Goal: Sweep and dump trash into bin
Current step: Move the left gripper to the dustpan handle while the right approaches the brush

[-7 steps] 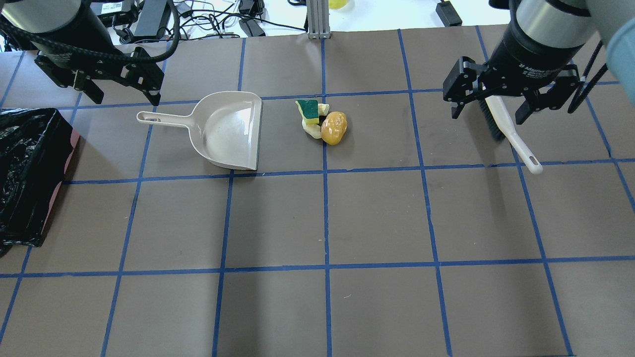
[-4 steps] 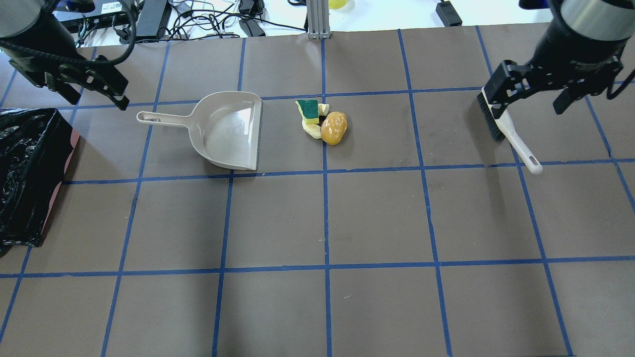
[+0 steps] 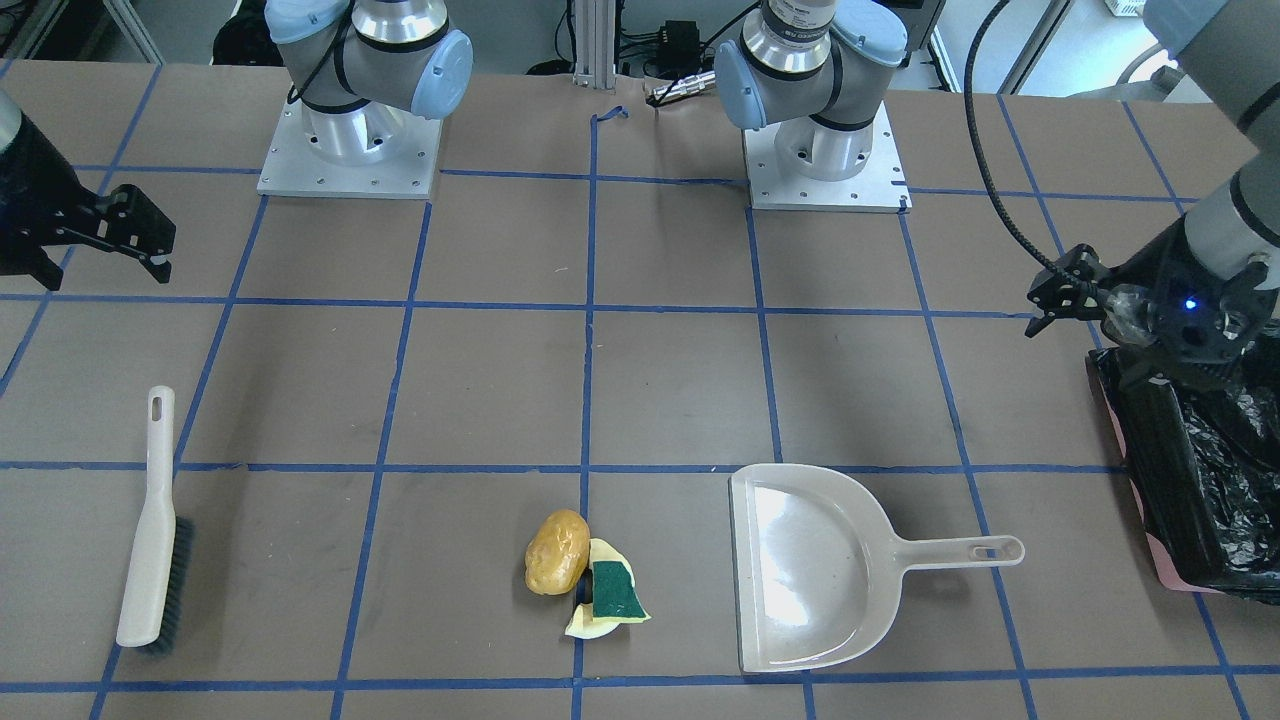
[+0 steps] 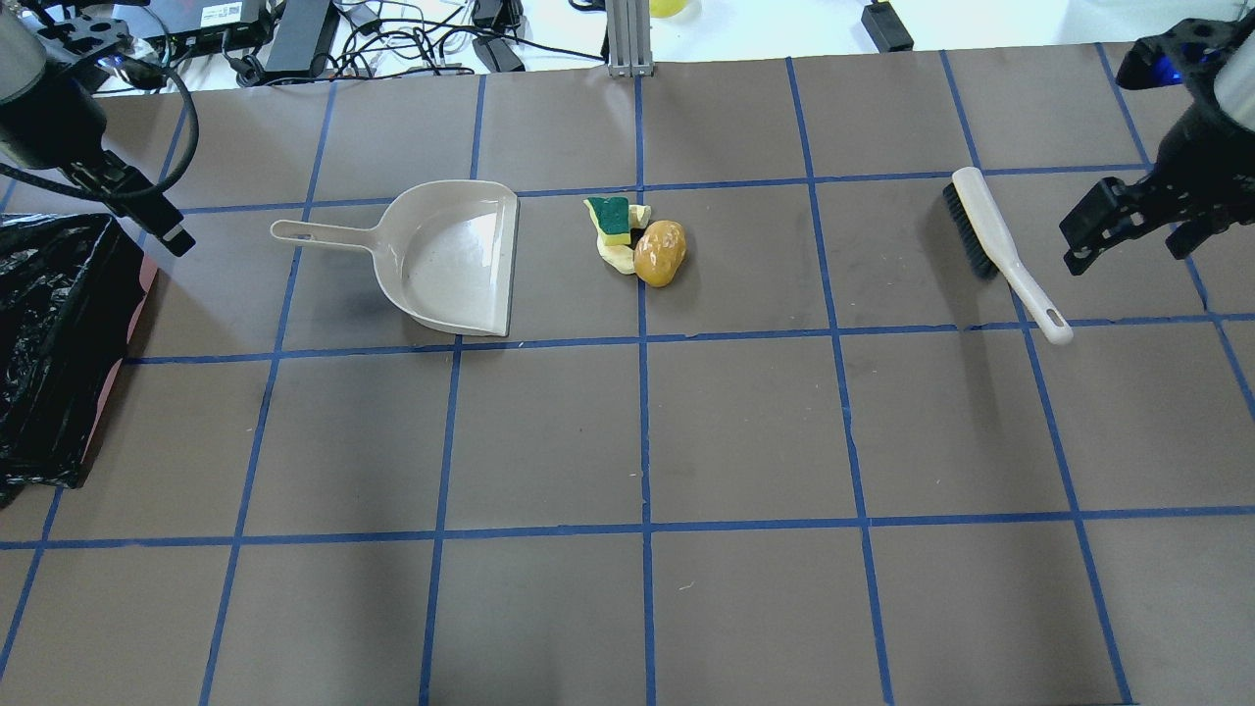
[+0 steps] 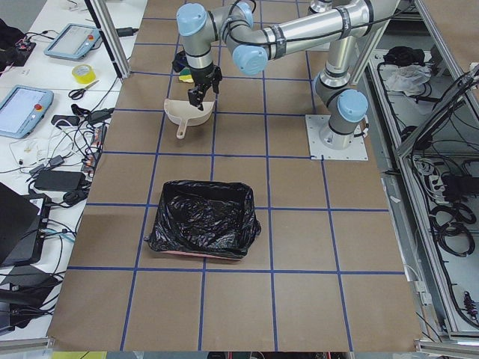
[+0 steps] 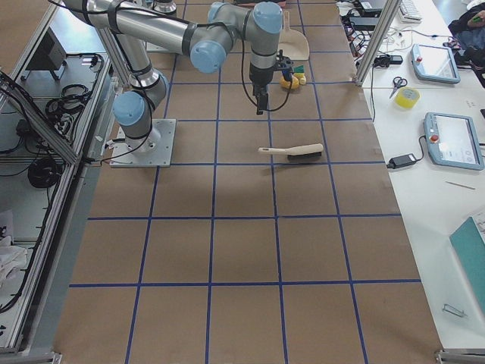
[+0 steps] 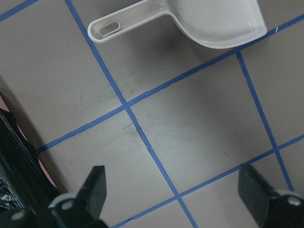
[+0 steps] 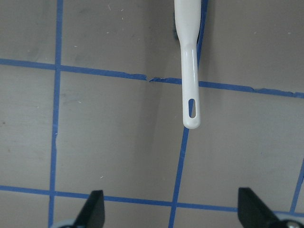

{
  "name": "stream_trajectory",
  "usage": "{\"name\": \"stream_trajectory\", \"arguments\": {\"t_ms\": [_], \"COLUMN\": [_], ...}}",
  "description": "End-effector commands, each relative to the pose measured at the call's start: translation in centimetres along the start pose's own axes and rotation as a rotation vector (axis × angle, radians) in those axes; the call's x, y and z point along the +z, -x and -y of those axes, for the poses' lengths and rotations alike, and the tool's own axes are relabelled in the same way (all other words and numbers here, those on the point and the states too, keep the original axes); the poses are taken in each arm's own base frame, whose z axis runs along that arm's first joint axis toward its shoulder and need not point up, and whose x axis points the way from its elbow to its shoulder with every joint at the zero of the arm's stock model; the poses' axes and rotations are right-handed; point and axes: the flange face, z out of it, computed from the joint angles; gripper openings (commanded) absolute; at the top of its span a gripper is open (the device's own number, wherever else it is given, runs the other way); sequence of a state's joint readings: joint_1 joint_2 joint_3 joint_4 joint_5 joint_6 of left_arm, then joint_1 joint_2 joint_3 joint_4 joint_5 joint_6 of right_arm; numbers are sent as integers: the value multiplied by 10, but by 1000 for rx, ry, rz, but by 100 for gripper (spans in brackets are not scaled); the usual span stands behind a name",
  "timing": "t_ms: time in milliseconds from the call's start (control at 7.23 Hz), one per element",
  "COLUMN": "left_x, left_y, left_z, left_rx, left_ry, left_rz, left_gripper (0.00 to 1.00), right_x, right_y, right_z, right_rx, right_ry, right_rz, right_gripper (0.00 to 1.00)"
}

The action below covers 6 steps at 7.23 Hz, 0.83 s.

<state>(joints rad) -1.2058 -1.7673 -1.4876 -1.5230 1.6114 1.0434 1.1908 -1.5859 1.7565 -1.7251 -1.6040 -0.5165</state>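
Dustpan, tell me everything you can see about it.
The dustpan is beige, glossy plastic by its look, with a rounded scoop, a straight open lip and a slim handle ending in a slotted hole. It lies flat and empty on the table, lip facing the trash but apart from it. Nothing else touches it.

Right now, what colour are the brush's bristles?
The bristles are black, clearest in the exterior front-facing view.
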Motion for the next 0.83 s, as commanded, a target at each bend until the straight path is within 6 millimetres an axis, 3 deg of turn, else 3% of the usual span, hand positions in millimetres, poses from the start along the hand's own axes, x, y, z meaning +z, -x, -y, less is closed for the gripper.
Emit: {"name": "stream_trajectory", "arguments": {"t_ms": [0,277,553,691], "left_x": [45,82,98,110], "left_y": [46,64,86,77], "left_z": [26,56,78,99], "left_rx": [265,401,597,666], "left_ry": [-27,-131,-121,-110], "left_rz": [69,29,23,13], "left_gripper": [100,99,99,99], "right_x": [52,72,104,119], "right_y": [-36,-45,-53,-54], "right_z": [19,27,42,47], "right_rx": [-79,-72,-74,-69], "right_ry": [18,35,50,67], "right_rz": [3,19,42,58], "right_gripper": [100,100,100,99]}}
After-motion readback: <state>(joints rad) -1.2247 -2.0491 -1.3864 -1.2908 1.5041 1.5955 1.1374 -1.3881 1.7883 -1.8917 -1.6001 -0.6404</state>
